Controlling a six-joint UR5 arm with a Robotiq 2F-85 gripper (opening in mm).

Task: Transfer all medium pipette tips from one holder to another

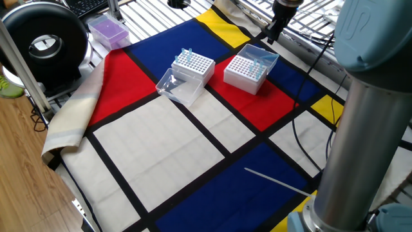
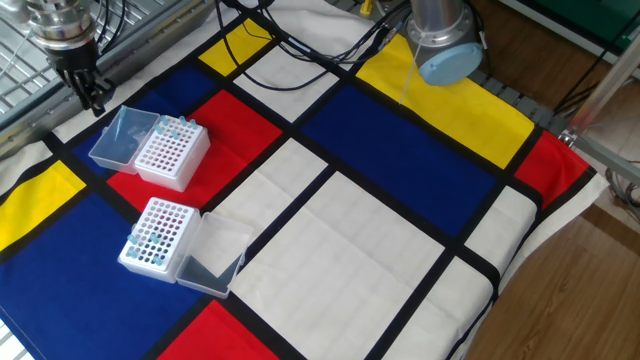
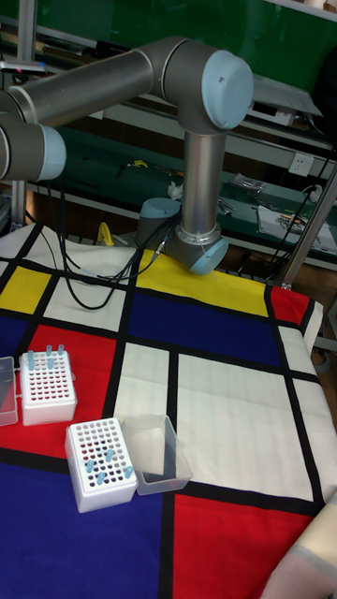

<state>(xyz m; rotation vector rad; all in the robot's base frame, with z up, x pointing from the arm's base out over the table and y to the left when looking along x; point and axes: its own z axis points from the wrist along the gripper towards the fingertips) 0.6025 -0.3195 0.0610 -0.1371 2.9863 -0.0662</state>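
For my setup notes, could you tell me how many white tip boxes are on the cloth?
2: one white tip box near the gripper, the other nearer the cloth's centre.

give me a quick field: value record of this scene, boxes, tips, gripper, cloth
surface: colour-block cloth in red, blue, yellow and white panels with black lines
box one: white perforated box on a red panel, clear lid open beside it
box two: white perforated box on a blue panel, clear lid open beside it
tips: medium pipette tips standing at one edge of box one; more tips scattered in box two
gripper: gripper above the cloth beyond box one, touching neither box; the jaws hold no tip
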